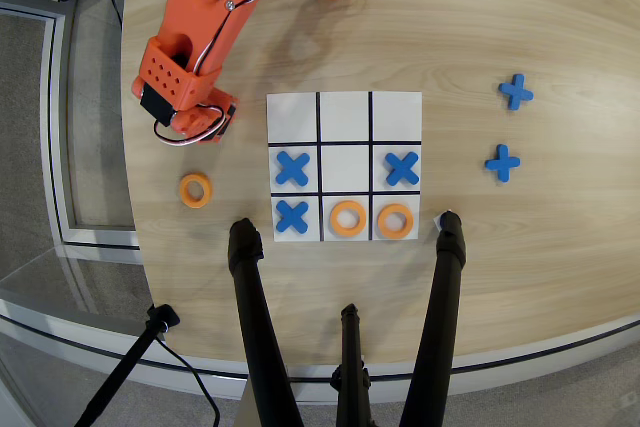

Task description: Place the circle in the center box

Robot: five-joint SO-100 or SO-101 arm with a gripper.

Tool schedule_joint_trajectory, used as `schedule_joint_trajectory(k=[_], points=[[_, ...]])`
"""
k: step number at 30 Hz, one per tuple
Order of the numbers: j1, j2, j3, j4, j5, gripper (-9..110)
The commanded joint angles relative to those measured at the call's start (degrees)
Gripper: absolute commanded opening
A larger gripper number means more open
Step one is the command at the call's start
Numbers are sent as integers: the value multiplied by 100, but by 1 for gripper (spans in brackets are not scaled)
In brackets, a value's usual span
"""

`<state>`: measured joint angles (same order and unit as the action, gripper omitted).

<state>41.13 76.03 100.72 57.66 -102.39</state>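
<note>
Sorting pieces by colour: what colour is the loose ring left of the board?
Orange ring, clearest in the overhead view.

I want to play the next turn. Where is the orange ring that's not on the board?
In the overhead view, the loose orange ring lies on the wooden table, left of the white board, below the orange gripper.

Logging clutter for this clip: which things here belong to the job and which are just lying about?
Job:
- loose orange ring, on bare table left of the board
- center box, empty
- gripper, holding nothing visible

Lying about:
- three blue crosses on the board
- two orange rings in the bottom row
- two blue crosses off the board
- black tripod legs
</note>
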Motion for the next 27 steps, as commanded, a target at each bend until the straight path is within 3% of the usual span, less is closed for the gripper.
schedule_joint_trajectory(k=[1, 9, 17, 27], points=[[26, 246, 167, -352, -62, 0], [-9, 501, 360, -492, 18, 0], [-369, 1837, 237, 747, 220, 0], [-2276, 3753, 721, 1345, 1055, 0]])
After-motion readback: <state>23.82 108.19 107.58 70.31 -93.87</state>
